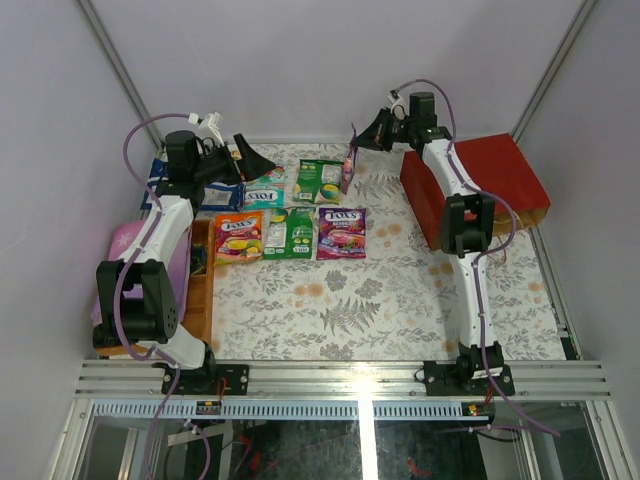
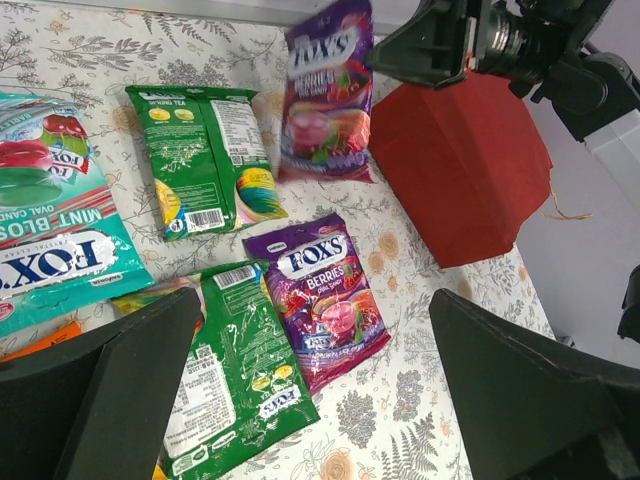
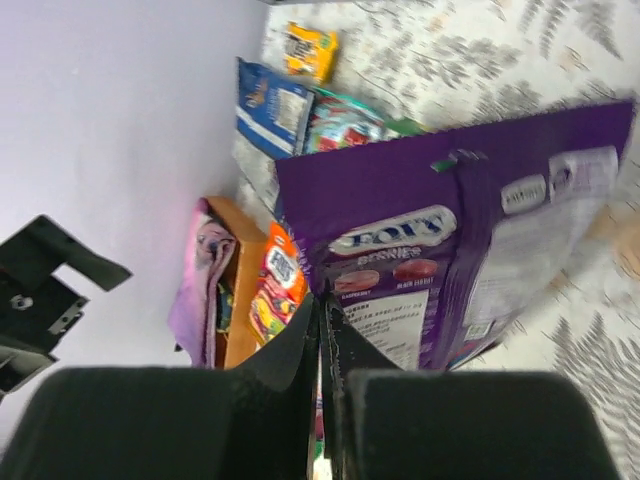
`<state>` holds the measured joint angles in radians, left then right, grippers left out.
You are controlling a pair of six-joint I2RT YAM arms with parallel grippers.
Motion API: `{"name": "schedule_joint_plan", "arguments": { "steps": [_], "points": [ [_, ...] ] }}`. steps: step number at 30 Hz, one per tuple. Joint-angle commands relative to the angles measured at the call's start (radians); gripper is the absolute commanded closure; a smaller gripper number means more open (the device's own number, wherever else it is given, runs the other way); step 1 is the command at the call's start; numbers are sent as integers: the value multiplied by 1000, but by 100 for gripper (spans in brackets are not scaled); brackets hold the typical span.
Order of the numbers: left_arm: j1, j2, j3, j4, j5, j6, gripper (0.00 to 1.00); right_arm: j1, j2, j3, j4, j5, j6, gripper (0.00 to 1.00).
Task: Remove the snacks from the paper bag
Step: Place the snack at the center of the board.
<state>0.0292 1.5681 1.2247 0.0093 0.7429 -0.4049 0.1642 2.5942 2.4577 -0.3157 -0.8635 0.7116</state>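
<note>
My right gripper (image 1: 358,140) is shut on the edge of a purple FOX'S snack packet (image 3: 450,240), which hangs above the back of the table (image 2: 325,95). The red paper bag (image 1: 490,185) lies on its side at the right, behind that arm. Several snacks lie flat on the cloth: a purple packet (image 1: 341,233), two green ones (image 1: 290,232) (image 1: 318,180), an orange one (image 1: 238,237) and a teal one (image 1: 263,188). My left gripper (image 1: 250,158) hovers open over the back left with nothing between its fingers (image 2: 120,390).
A wooden tray (image 1: 200,290) and a pink folded cloth (image 1: 130,245) sit along the left edge beside the left arm. Blue-and-white packs (image 1: 160,172) lie at the back left. White enclosure walls stand close behind and at both sides.
</note>
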Motion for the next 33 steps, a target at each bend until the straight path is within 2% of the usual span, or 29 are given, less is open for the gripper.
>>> {"name": "schedule_joint_plan", "arguments": {
  "steps": [1,8,15,24,29,33],
  "points": [
    [11,-3,24,-2,-14,26,0,19,10,73,257,-158,150,100],
    [9,-2,25,-7,-18,29,0,-46,-8,-100,237,-179,109,100],
    [11,7,28,-8,-15,27,0,-99,-33,-126,-61,-76,-141,100],
    [11,7,29,-11,-16,31,0,-159,-84,-105,-245,45,-300,98],
    [11,12,32,-10,-12,28,0,-141,-112,-94,-303,132,-349,49],
    [10,9,30,-11,-13,29,0,-71,-182,-77,-386,393,-420,32]
  ]
}}
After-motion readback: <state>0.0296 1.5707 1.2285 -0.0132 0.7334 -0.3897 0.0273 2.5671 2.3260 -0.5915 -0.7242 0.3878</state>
